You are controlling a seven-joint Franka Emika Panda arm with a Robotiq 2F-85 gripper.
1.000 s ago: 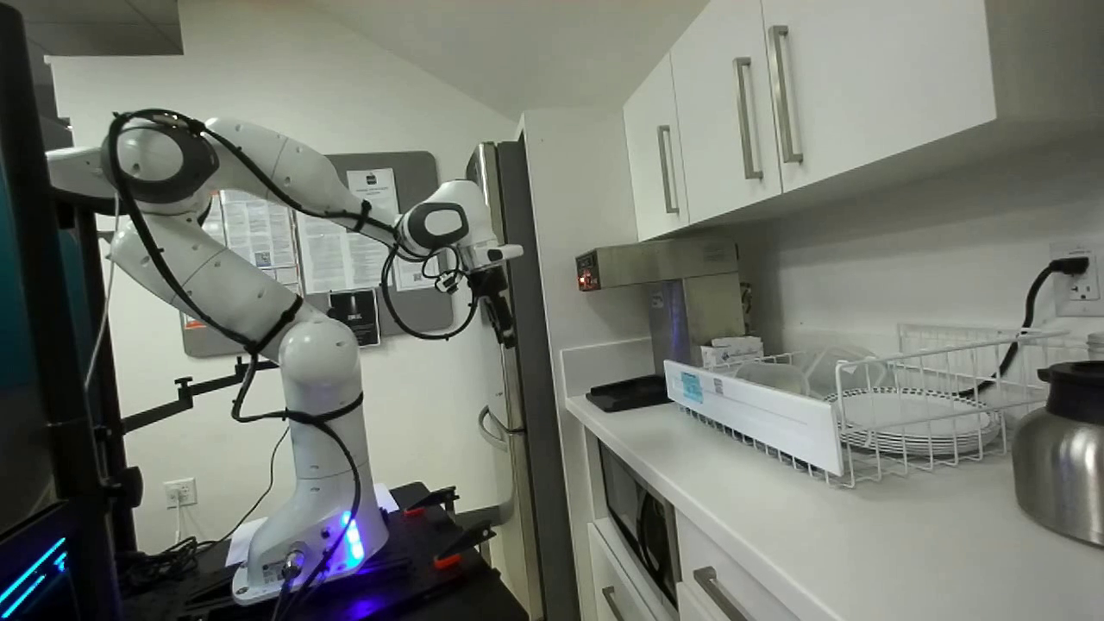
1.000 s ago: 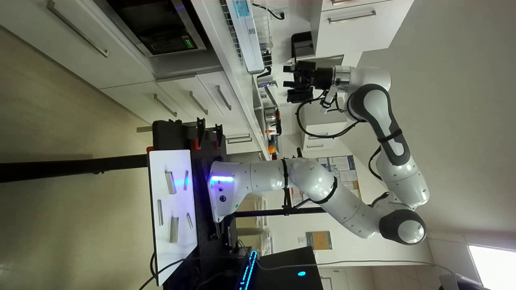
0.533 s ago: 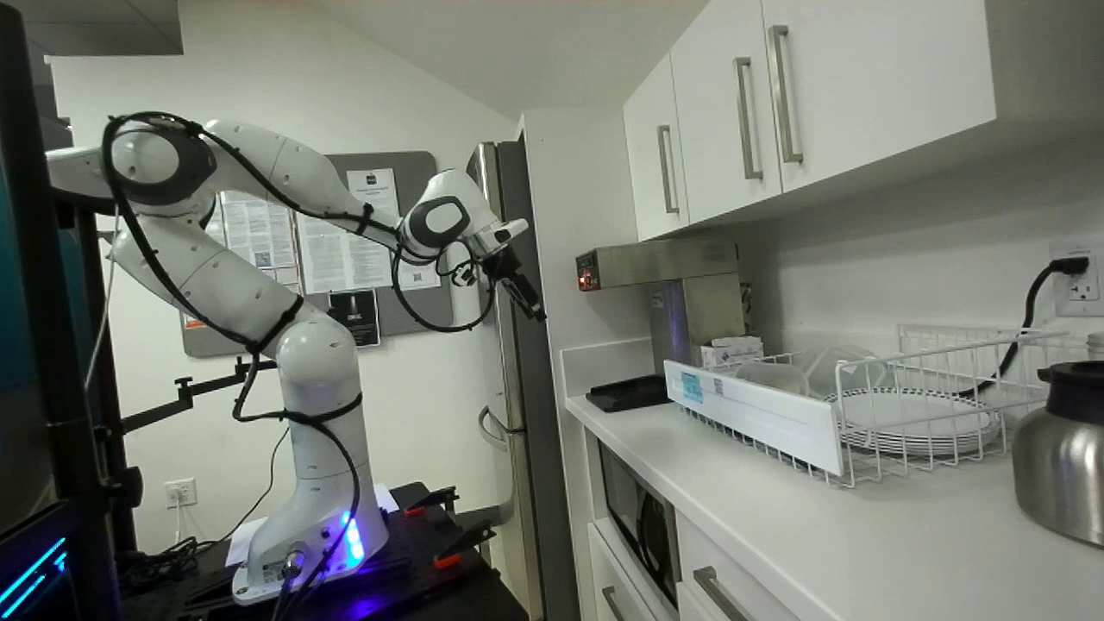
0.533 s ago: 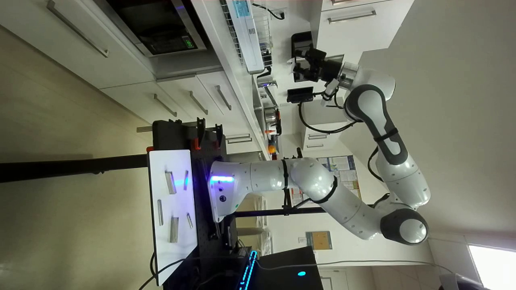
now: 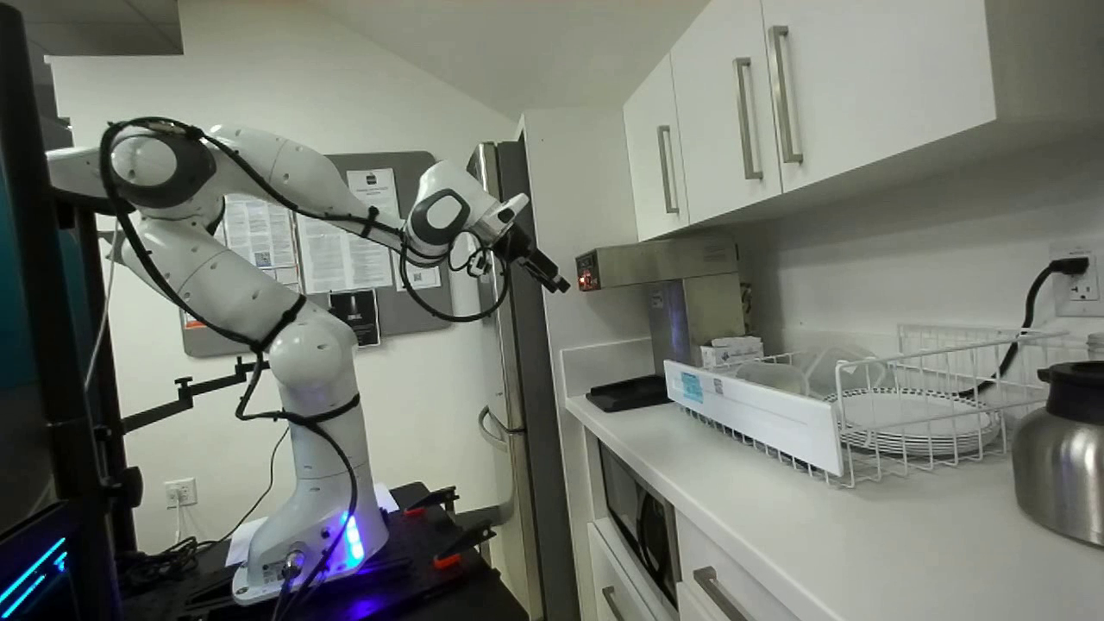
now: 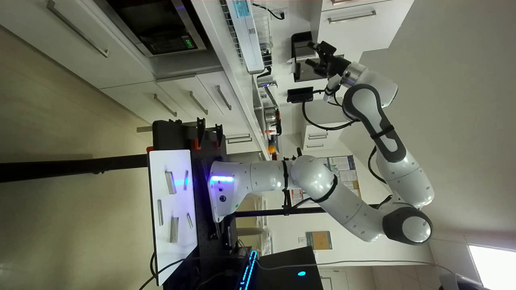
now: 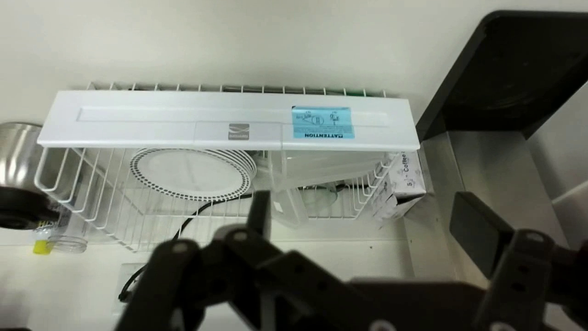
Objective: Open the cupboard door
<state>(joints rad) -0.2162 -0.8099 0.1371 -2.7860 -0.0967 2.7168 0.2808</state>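
The cupboard door (image 5: 649, 159) is flat and white with a slim vertical silver handle (image 5: 667, 169). It is shut and hangs above the steel machine, beside a neighbouring white door (image 5: 720, 112) with a like handle. It also shows sideways at the upper right of an exterior view (image 6: 358, 34), with its handle (image 6: 352, 16). My gripper (image 5: 561, 285) is lower than the door and apart from it, tilted down towards the counter. Its two black fingers stand wide apart with nothing between them in the wrist view (image 7: 367, 220). The door is out of the wrist view.
A steel machine (image 5: 664, 261) stands under the door, with a black tray (image 5: 628, 393) before it. A white wire dish rack (image 7: 229, 120) with plates and a coffee box (image 7: 404, 179) are on the counter. A fridge (image 5: 539, 388) and a steel jug (image 5: 1061, 470) flank the counter.
My gripper has moved up and towards the cupboard and machine, tilting from pointing nearly down to a flatter slant. The cupboard door has stayed shut.
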